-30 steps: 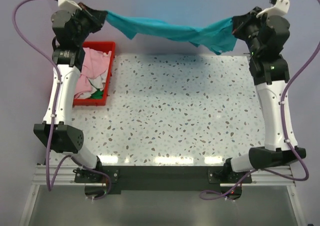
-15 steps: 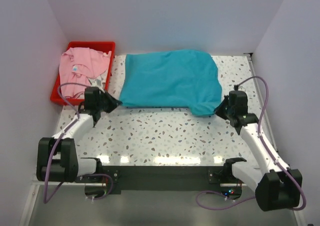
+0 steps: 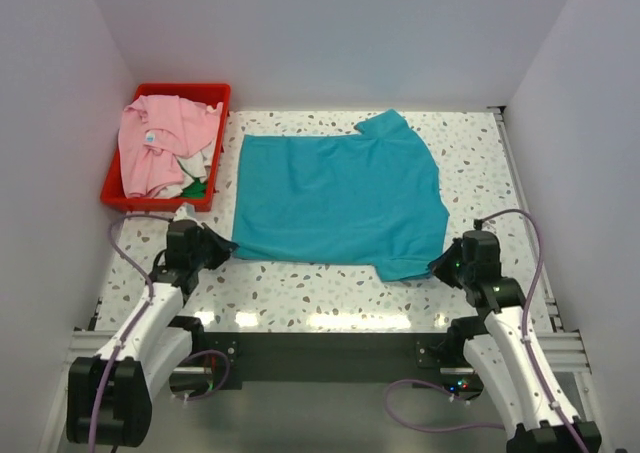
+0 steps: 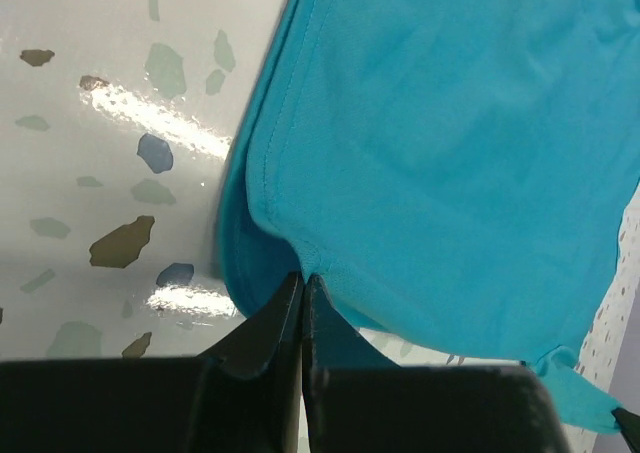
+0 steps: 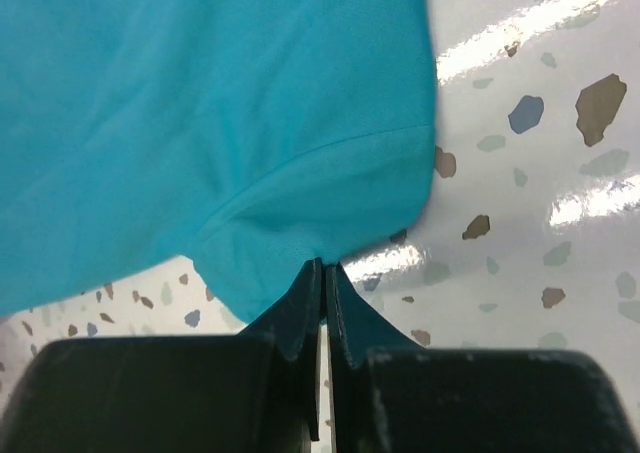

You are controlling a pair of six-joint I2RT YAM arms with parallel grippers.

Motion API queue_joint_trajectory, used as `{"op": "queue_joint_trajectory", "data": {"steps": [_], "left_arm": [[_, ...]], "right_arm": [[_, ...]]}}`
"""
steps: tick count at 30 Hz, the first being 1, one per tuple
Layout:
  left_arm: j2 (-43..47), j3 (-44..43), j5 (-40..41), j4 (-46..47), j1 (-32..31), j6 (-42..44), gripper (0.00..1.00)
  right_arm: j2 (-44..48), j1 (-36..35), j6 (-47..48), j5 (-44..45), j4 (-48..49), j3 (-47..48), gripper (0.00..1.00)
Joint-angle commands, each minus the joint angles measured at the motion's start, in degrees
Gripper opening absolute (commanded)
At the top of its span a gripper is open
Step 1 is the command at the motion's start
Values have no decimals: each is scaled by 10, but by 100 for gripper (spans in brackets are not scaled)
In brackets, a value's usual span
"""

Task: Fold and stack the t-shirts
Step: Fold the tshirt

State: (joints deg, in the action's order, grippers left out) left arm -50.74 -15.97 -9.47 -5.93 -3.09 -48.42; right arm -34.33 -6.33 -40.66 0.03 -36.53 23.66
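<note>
Both arms have drawn back toward the near edge since half a second ago, and the teal t-shirt has come with them: it now lies lower on the counter, spread out flatter and squarer, with one sleeve poking out at its far right corner. To my eye that means the laying-out step is about finished and the folding proper has not yet begun. The left end effector sits at the shirt's near left corner, and my left wrist view shows its jaws pressed together with the hem pinched between the tips. The right end effector is at the near right corner, jaws likewise closed on a bunched bit of cloth that droops slightly past the rest of the near edge. So the shirt stretches away from both grips across the middle of the counter, touching it along nearly its whole length as far as I can tell. The pink t-shirt is crumpled in the red bin at the far left, well apart from either arm and untouched, so it waits its turn.
</note>
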Motion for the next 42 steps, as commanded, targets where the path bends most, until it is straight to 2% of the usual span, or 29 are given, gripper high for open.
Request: {"op": "queue_joint_trajectory", "data": {"steps": [1,4,15,24,32,37,42], "left_arm": [[38,-26,27,-44,-2,-4,6],[27,-64,28,-51,-2,3,6],[-138,-173,24,-3,-2,18,6],[-263,-243,27,26,-1,18,6],[-325,-286,31,36,-1,17,5],[-352,-306,37,36,1,14,1],[-363,-319,44,36,5,12,0]], "right_arm": [[18,1,-18,-2,-33,50,0],[-18,1,2,8,-21,94,0],[-260,1,45,19,74,222,0],[-428,1,58,14,115,328,0],[-511,1,69,16,125,394,0],[-542,2,72,22,128,424,0],[-565,1,74,23,130,452,0]]}}
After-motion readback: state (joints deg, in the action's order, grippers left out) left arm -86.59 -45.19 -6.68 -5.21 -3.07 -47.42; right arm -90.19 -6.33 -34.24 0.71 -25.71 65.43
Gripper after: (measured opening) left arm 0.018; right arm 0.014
